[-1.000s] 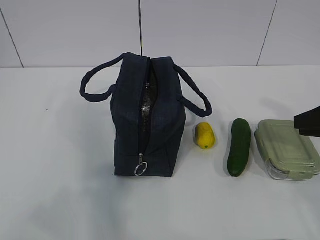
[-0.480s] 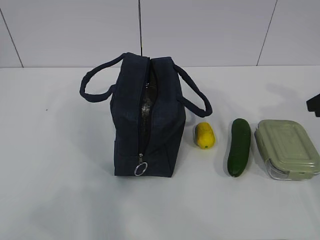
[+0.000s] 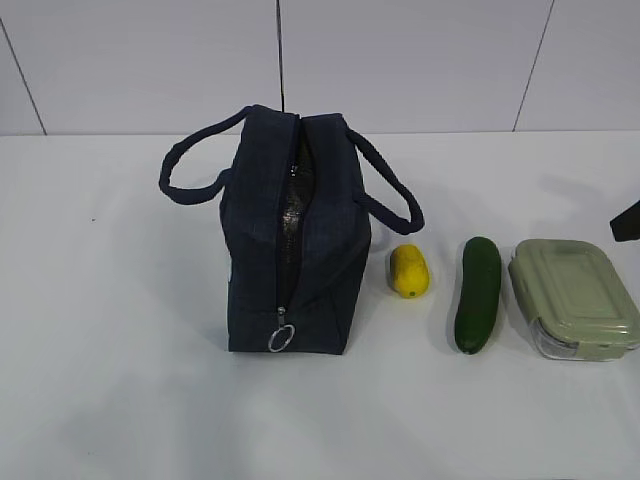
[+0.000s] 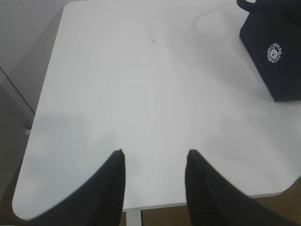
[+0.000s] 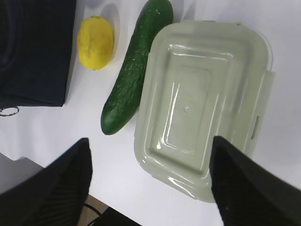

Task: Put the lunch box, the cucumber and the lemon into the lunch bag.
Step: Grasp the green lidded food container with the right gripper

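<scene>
Now lower R gripper (image 5: pixel 150 179), jaws wide, square over box (image 5: pixel 202 103); grip across short sides, clear of cucumber (image 5: pixel 134 70). L gripper (image 4: pixel 153 183) part-open, empty; bag (image 3: pixel 295 240) unzipped.

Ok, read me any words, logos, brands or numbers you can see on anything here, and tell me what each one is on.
Round white logo on the side of the lunch bag: ring of lettering around an emblem, too small and blurred to read.
Lunch box, cucumber, lemon: no text visible.
</scene>
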